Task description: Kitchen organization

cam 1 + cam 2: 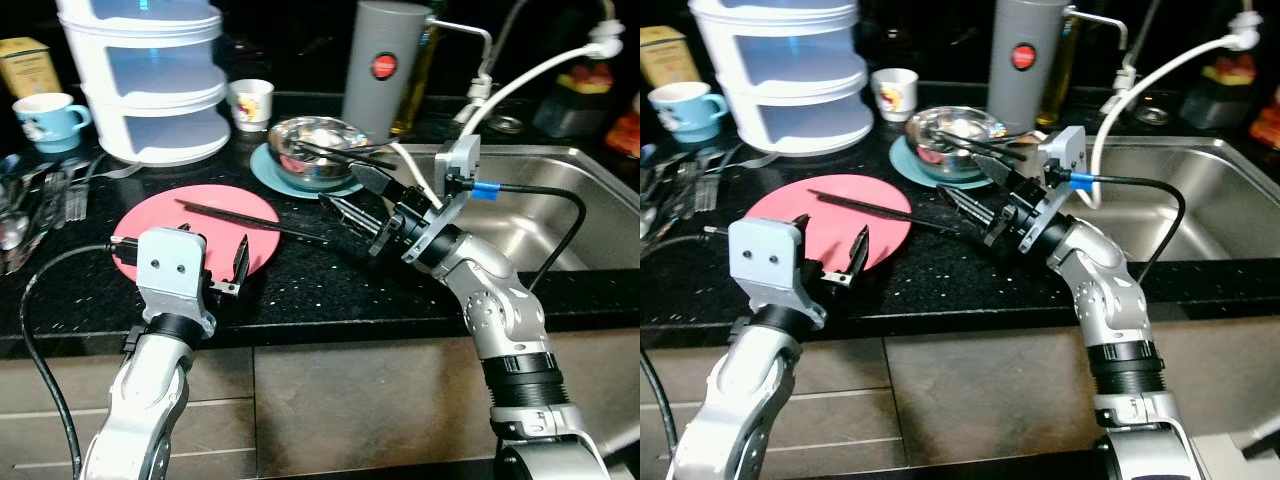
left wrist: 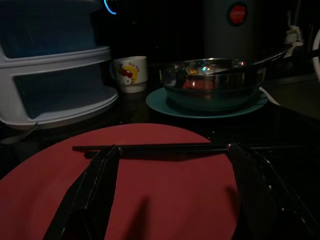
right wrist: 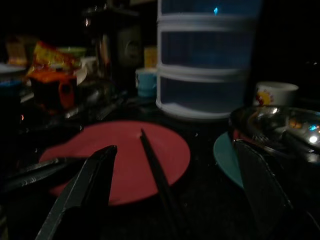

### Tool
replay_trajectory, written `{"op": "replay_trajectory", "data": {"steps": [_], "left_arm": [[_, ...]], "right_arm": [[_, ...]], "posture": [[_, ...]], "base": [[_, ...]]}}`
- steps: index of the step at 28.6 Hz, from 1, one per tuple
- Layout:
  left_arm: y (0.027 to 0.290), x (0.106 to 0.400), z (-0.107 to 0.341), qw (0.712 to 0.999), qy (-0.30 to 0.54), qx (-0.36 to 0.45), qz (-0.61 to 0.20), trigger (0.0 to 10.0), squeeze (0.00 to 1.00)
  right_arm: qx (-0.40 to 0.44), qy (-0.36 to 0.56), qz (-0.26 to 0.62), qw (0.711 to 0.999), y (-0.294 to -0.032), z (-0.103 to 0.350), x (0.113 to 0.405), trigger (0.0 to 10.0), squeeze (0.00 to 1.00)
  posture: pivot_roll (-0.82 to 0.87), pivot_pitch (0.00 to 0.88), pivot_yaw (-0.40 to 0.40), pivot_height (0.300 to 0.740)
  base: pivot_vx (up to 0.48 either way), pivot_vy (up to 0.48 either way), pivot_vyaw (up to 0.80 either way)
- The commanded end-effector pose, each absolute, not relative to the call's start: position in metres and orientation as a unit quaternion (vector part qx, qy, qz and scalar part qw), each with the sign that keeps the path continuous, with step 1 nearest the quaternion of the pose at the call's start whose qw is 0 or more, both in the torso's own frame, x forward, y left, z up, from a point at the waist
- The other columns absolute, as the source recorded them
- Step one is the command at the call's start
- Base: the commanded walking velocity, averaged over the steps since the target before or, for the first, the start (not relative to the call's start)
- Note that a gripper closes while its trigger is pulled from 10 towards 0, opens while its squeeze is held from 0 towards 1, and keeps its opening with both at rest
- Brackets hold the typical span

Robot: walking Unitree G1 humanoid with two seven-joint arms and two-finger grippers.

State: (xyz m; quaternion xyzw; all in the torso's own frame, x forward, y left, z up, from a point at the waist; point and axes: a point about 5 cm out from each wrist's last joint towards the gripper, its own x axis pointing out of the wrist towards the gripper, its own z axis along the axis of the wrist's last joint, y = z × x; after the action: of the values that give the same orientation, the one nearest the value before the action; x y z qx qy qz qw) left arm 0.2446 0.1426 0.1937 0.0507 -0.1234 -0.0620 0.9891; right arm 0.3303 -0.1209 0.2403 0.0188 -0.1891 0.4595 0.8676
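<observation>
On the black speckled stone tabletop (image 1: 330, 285) lies a flat round pink plate (image 1: 190, 235), and a pair of long black chopsticks (image 1: 228, 211) rests across it, their far end running off the plate's rim onto the dark surface toward the right hand. The left hand (image 1: 228, 270) hangs low over the near edge of the pink plate with its two black fingers (image 2: 95, 192) spread wide apart and nothing between them; in the left wrist view the chopsticks lie crosswise just beyond the fingertips. The right hand (image 1: 352, 222) reaches in from the sink side, low over the tabletop just beside the plate's right rim, its fingers (image 3: 82, 192) also parted and empty, with the chopsticks' end lying between them in the right wrist view. Behind the right hand stands a shiny stainless-steel bowl (image 1: 318, 148) on a round teal saucer (image 1: 275, 172), with dark utensils lying in the bowl. Behind the plate rises a white three-tier plastic container (image 1: 150, 85), beside it a small white cup with a cartoon print (image 1: 251, 103), and further left a light blue mug (image 1: 48, 120). A tall grey cylindrical flask with a red label (image 1: 386, 65) stands behind the bowl, and a stainless-steel sink (image 1: 560, 200) lies to the right. Metal cutlery (image 1: 35, 205) lies at the left edge.
</observation>
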Motion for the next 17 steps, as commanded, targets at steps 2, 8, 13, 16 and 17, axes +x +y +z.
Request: {"op": "replay_trajectory", "data": {"steps": [2,8,13,16,17], "left_arm": [[0.146,0.241,0.189,0.989,-0.118,0.064,-0.066,10.0,0.0],[0.152,0.224,0.185,0.989,-0.095,0.049,-0.103,10.0,0.0],[0.158,0.211,0.193,0.984,-0.086,0.043,-0.149,10.0,0.0],[0.165,0.203,0.2,0.98,-0.081,0.057,-0.174,10.0,0.0],[0.167,0.2,0.204,0.978,-0.079,0.063,-0.184,10.0,0.0]], "right_arm": [[-0.022,-0.17,0.446,0.878,-0.118,0.231,0.336,10.0,1.0],[-0.072,-0.14,0.421,0.893,-0.12,0.223,0.345,10.0,0.0],[-0.083,-0.133,0.403,0.902,-0.123,0.22,0.35,10.0,0.0],[-0.099,-0.126,0.386,0.908,-0.125,0.218,0.354,10.0,0.0],[-0.102,-0.125,0.383,0.909,-0.126,0.217,0.355,10.0,0.0]], "posture": [[0.22,0.0,-0.055,0.74],[0.24,0.0,-0.061,0.74],[0.25,0.0,-0.074,0.74],[0.26,0.0,-0.082,0.74],[0.27,0.0,-0.084,0.74]], "base": [[0.0,0.0,0.0],[0.0,0.0,0.0],[0.0,0.0,0.0],[0.0,0.0,0.0],[0.0,0.0,0.0]]}}
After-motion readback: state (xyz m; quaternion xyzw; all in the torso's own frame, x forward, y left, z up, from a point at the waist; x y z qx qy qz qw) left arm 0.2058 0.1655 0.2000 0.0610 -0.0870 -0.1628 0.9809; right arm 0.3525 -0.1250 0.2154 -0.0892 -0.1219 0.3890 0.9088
